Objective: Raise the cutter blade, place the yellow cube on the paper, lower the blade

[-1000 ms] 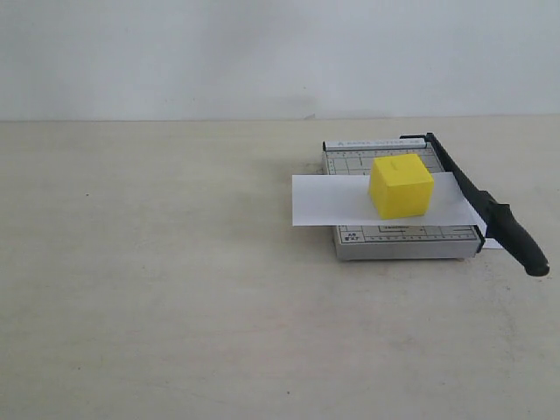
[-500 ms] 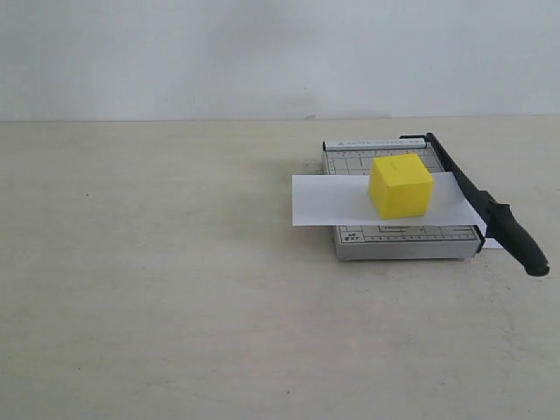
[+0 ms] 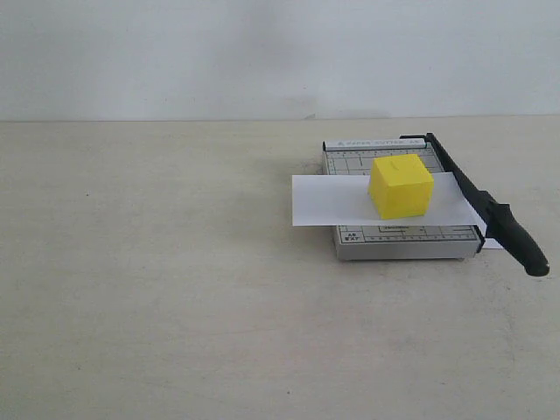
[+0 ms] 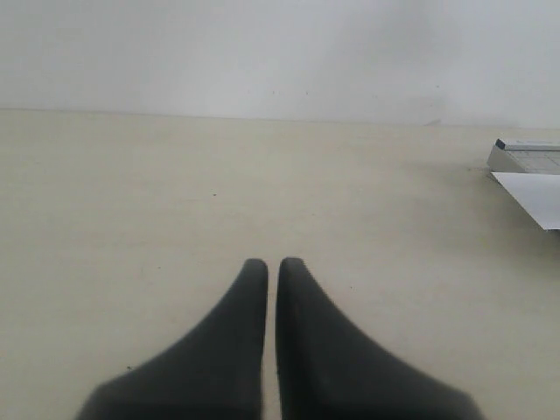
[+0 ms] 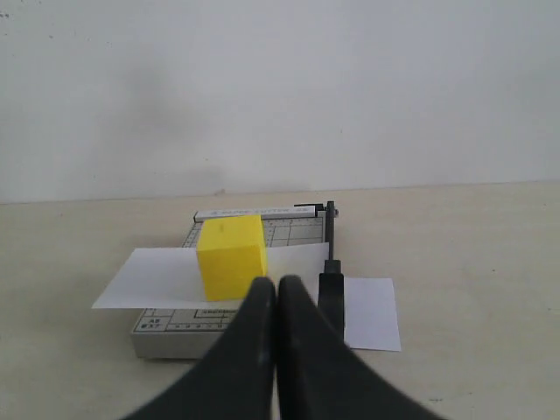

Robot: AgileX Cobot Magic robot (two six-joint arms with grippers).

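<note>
The yellow cube (image 3: 401,185) (image 5: 231,257) rests on the white paper (image 3: 337,199) (image 5: 157,280), which lies across the grey trimmer base (image 3: 402,236) (image 5: 175,331). The black cutter blade (image 3: 490,214) (image 5: 331,293) lies down along the base's right edge, over the paper. A cut-off piece of paper (image 5: 372,313) lies on the table beyond the blade. My right gripper (image 5: 276,282) is shut and empty, hovering in front of the trimmer, apart from it. My left gripper (image 4: 272,262) is shut on nothing, far left of the trimmer over bare table. Neither gripper shows in the exterior view.
The pale table (image 3: 175,289) stretches left and in front of the trimmer. A plain white wall (image 3: 262,52) stands behind the table's far edge. The trimmer's corner (image 4: 525,157) and paper end (image 4: 534,194) show at the edge of the left wrist view.
</note>
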